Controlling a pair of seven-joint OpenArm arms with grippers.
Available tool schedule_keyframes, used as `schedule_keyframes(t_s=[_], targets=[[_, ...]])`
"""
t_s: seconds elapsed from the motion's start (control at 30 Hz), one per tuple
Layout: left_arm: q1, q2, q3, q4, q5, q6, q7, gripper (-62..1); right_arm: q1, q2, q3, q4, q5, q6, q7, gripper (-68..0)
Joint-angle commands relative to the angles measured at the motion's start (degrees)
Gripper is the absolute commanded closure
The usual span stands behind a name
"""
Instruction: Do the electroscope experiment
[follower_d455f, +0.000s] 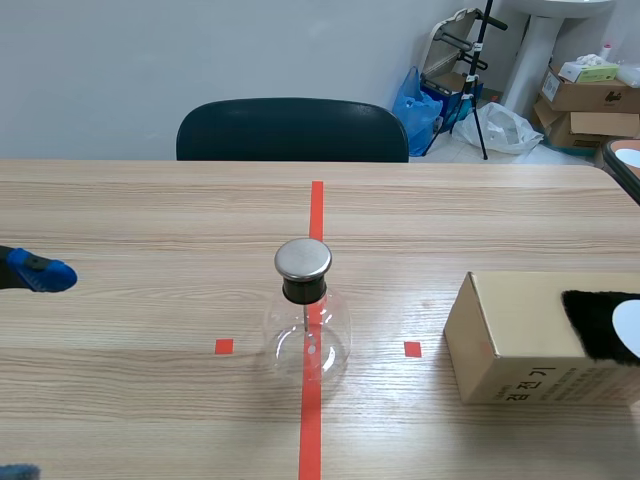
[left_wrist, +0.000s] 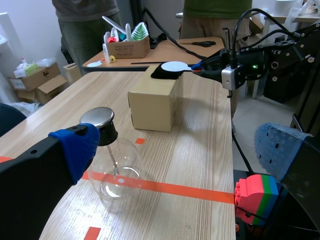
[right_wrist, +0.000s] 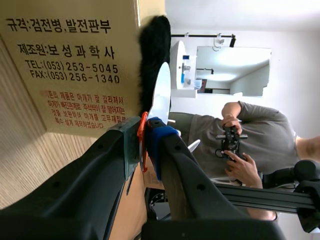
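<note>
The left gripper (left_wrist: 177, 145) is closest, its blue-padded fingers (left_wrist: 75, 147) spread wide with nothing between them, high over the table's left side. The wooden table (follower_d455f: 150, 220) carries everything else. A cardboard box (follower_d455f: 510, 340) stands on the table's right part, well apart from the flask. The glass flask (follower_d455f: 306, 340) stands upright in the middle of the table, on the red tape line and just ahead of the left gripper. It has a metal cap (follower_d455f: 303, 258) on top. A patch of black fur (follower_d455f: 590, 315) lies on top of the box, at its far-right end. The right gripper (right_wrist: 145, 137) has its fingers clamped on a white disc (left_wrist: 175, 66), gripping it by its thin orange handle (right_wrist: 142, 130). The disc rests against the fur.
</note>
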Motion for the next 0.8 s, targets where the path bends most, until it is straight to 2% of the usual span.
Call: schedule_keyframes(t_s=[0.0, 0.13, 0.23, 0.3, 0.33, 0.43, 0.5, 0.63, 0.67, 0.7, 0.77], targets=[[-0.15, 0.26, -0.07, 0.46, -0.59, -0.18, -0.13, -62.3, 0.11, 0.68, 0.50, 0.68, 0.42, -3.28, 0.20, -1.8], [-0.15, 0.26, -0.07, 0.46, 0.22, -0.18, -0.02, -62.3, 0.07, 0.94, 0.50, 0.68, 0.42, -3.28, 1.79, -1.8], [-0.15, 0.26, -0.07, 0.46, 0.24, -0.18, -0.02, -62.3, 0.26, 0.96, 0.50, 0.68, 0.44, -3.28, 7.30, -1.8], [-0.15, 0.26, -0.07, 0.46, 0.24, -0.18, -0.02, -62.3, 0.26, 0.85, 0.35, 0.68, 0.42, -3.28, 8.50, -1.8], [-0.15, 0.26, -0.07, 0.46, 0.24, -0.18, -0.02, -62.3, 0.22, 0.74, 0.37, 0.68, 0.42, -3.28, 7.26, -1.8], [-0.15, 0.24, -0.07, 0.46, 0.24, -0.18, 0.00, -62.3, 0.09, 0.63, 0.39, 0.68, -0.07, -3.28, -1.60, -1.8], [-0.15, 0.24, -0.07, 0.46, 0.24, -0.18, 0.00, -62.3, 0.11, 0.98, 0.39, 0.68, -0.46, -3.28, -2.78, -1.8], [-0.15, 0.26, -0.07, 0.46, 0.24, -0.18, -0.02, -62.3, 0.13, 1.03, 0.37, 0.68, -0.61, -3.28, 8.07, -1.8], [-0.15, 0.26, -0.07, 0.46, 0.24, -0.18, -0.02, -62.3, 0.13, 0.70, 0.37, 0.68, -0.61, -3.28, 7.80, -1.8], [-0.15, 0.26, -0.07, 0.46, 0.22, -0.18, -0.02, -62.3, 0.09, 0.35, 0.37, 0.68, -0.59, -3.28, 5.25, -1.8], [-0.17, 0.26, -0.07, 0.46, 0.22, -0.18, -0.02, -62.3, -0.11, -0.07, 0.39, 0.68, -0.70, -3.28, -3.45, -1.8]])
